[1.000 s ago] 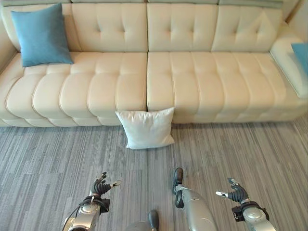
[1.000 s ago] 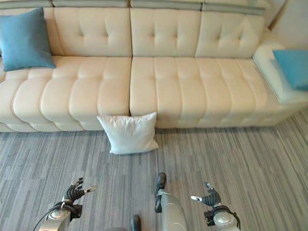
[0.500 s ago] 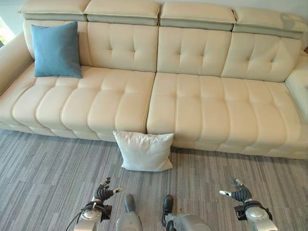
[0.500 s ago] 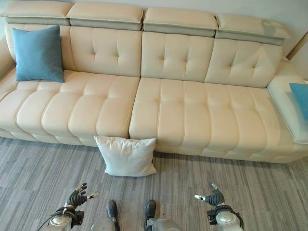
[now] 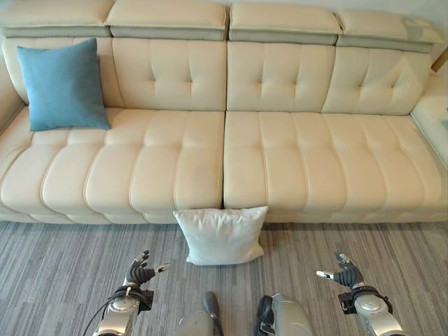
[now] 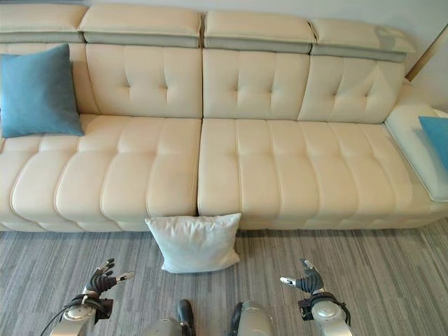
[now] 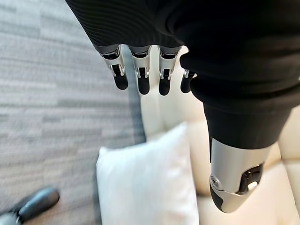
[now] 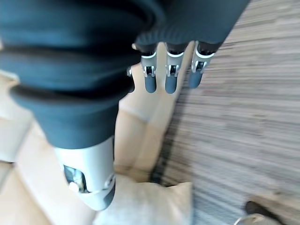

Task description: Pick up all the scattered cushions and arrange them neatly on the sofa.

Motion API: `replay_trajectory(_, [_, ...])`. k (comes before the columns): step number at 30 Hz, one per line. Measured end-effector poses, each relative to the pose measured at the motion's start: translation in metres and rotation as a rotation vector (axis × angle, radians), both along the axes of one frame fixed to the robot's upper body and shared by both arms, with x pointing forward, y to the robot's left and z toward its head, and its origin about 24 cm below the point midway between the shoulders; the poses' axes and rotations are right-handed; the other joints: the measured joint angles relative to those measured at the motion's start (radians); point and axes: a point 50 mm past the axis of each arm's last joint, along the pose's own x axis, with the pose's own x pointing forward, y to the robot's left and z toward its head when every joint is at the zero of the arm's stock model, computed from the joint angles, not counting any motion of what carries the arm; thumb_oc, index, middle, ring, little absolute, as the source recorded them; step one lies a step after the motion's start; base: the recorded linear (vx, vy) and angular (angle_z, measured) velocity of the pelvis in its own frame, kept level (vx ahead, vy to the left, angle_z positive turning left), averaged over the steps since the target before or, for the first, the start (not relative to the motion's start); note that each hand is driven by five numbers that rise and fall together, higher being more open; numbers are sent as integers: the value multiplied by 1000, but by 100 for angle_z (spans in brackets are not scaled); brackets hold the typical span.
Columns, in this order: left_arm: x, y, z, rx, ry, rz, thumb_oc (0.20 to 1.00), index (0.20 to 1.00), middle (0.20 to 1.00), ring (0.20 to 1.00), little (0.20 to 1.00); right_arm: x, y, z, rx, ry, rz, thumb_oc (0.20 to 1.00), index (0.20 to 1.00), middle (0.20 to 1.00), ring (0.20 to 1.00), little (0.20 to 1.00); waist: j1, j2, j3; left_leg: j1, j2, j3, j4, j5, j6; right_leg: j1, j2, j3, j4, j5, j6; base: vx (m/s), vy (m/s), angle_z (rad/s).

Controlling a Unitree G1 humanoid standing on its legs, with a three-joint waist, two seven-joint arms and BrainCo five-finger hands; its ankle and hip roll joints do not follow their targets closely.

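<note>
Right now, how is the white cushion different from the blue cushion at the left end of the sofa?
The white cushion stands on the floor against the sofa's front; the blue cushion sits up on the seat, leaning on the backrest. The white one is pale like the sofa; the blue one stands out. Both are square and upright, and neither hand touches them.

a home living room: a long cream tufted sofa [image 5: 224,140] with padded headrests fills the upper and middle of the frame, its armrest at the right edge. a teal cushion [image 5: 63,85] leans at upper left, a white cushion [image 5: 221,235] sits on grey striped carpet [image 5: 63,280] at lower centre.
</note>
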Motion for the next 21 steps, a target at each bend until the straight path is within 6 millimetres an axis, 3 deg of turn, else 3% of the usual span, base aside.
replay_trajectory(1, [-3, 2, -1, 4, 9, 9, 1000, 1000, 1000, 1000, 1000, 0, 1, 0, 4, 1, 1, 1000, 1000, 1000, 1000, 1000, 3, -2, 1, 10, 0, 6, -9, 32, 3, -3, 0, -13, -38, -2, 7, 224, -17, -7])
replay_trajectory(4, [-9, 3, -6, -1, 40, 23, 1000, 1000, 1000, 1000, 1000, 2, 1, 2, 2, -10, 5, 1000, 1000, 1000, 1000, 1000, -9, -1, 4, 27, -9, 5, -44, 33, -1, -43, 15, -41, -193, 32, 48, 143, -54, 1])
replay_trajectory(7, [-9, 0, -10, -7, 59, 22, 1000, 1000, 1000, 1000, 1000, -2, 0, -1, 2, 4, 1, 1000, 1000, 1000, 1000, 1000, -34, -16, 0, 55, -28, -32, -53, 23, -17, -45, 39, 6, -315, 114, 47, 214, -129, 42])
replay_trajectory(9, [-7, -2, -8, -8, 43, 2, 1000, 1000, 1000, 1000, 1000, -7, -1, -3, 1, 19, -5, 1000, 1000, 1000, 1000, 1000, -32, -33, -7, 66, -42, -65, -49, 11, -37, -11, 48, -1, -346, 146, 35, 155, -185, 62])
replay_trajectory(10, [-3, -6, -7, -17, 29, -8, 1000, 1000, 1000, 1000, 1000, -14, -4, -7, -3, 46, -17, 1000, 1000, 1000, 1000, 1000, -49, -35, -11, 65, -37, -93, -28, 0, -51, 25, 56, -3, -394, 208, -4, 122, -202, 73])
replay_trajectory(11, [-2, -7, -5, -21, 17, -14, 1000, 1000, 1000, 1000, 1000, -8, -4, -5, -7, 33, -15, 1000, 1000, 1000, 1000, 1000, -43, -21, -8, 32, -6, -110, 34, -20, -90, 36, 81, -11, -407, 186, -22, 143, -229, 68])
replay_trajectory(13, [2, -7, -3, -21, 8, -18, 1000, 1000, 1000, 1000, 1000, -6, -5, -3, -12, 25, -13, 1000, 1000, 1000, 1000, 1000, -26, -30, -7, -78, 26, -104, 242, -28, -117, 67, 99, -17, -470, 195, -44, 70, -81, 23])
replay_trajectory(15, [-2, -10, -7, -31, 19, -15, 1000, 1000, 1000, 1000, 1000, 0, -11, 3, -35, 6, -8, 1000, 1000, 1000, 1000, 1000, -15, -26, -9, -122, 49, -107, 336, -38, -146, 97, 114, -24, -506, 220, -85, 75, -21, 6])
replay_trajectory(16, [-3, -10, -7, -33, 22, -14, 1000, 1000, 1000, 1000, 1000, 8, -13, 8, -46, -15, -4, 1000, 1000, 1000, 1000, 1000, -4, -23, -5, -142, 61, -110, 342, -44, -154, 108, 125, -25, -519, 207, -106, 122, 6, 10])
replay_trajectory(18, [4, -9, -3, -27, 1, -18, 1000, 1000, 1000, 1000, 1000, 15, -14, 12, -57, -32, 8, 1000, 1000, 1000, 1000, 1000, 5, -33, 5, -158, 41, -131, 233, -43, -155, 109, 131, -9, -547, 207, -105, 88, 51, -6])
replay_trajectory(21, [0, -6, -4, -20, 11, -14, 1000, 1000, 1000, 1000, 1000, 29, -7, 21, -64, -78, 50, 1000, 1000, 1000, 1000, 1000, 3, -26, 11, -140, 46, -170, 100, -29, -144, 115, 170, -6, -556, 220, -86, 21, 97, -31])
